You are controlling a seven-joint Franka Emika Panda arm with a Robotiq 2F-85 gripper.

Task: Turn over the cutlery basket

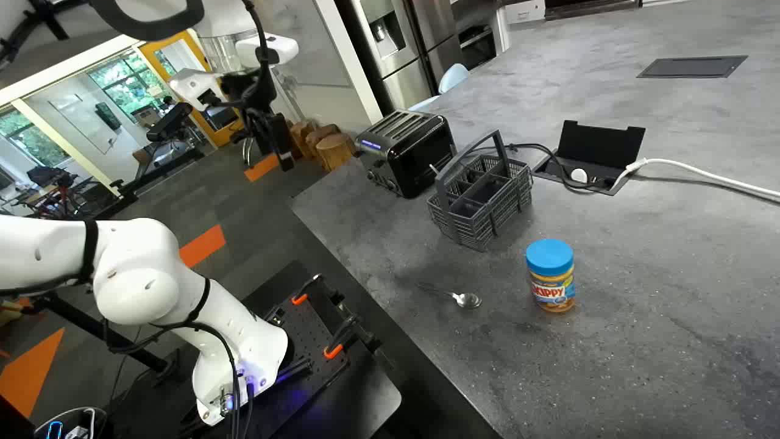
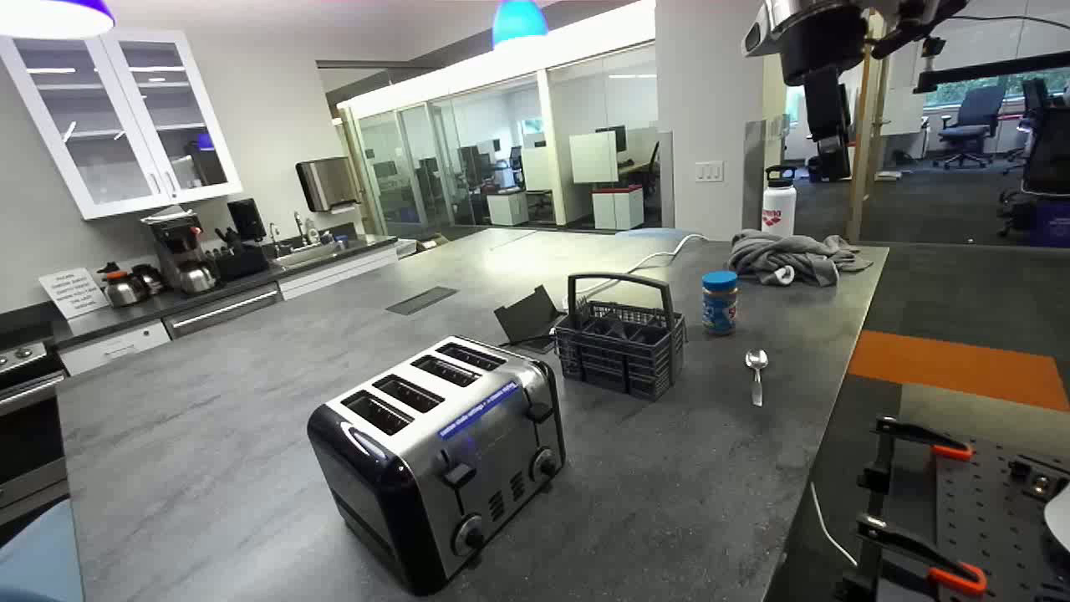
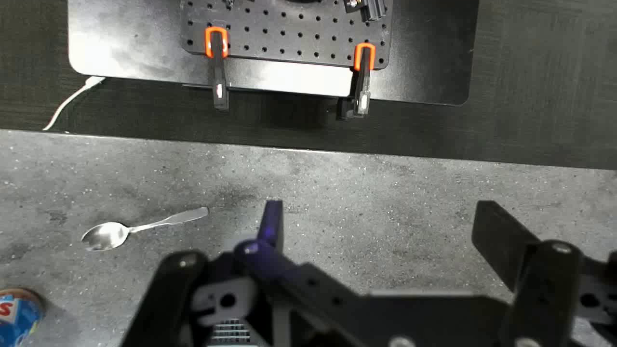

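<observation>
The cutlery basket (image 1: 509,207) is dark grey with slatted sides, compartments and a raised handle. It stands upright on the counter, handle up, and shows in both exterior views (image 2: 614,359). In the wrist view only a small slatted patch (image 3: 231,332) shows behind the gripper parts; the rest is hidden. My gripper (image 3: 378,212) is open with nothing between its fingers. It hangs high above the counter, well apart from the basket. In both exterior views the gripper shows dark and edge-on near the top (image 1: 281,146) (image 2: 829,155).
A black and steel toaster (image 1: 405,152) stands close beside the basket. A Skippy jar with blue lid (image 1: 550,277) and a spoon (image 1: 466,299) are on the near side. An open cable box (image 1: 600,149) lies behind the basket. A grey cloth (image 2: 790,257) lies near the counter edge.
</observation>
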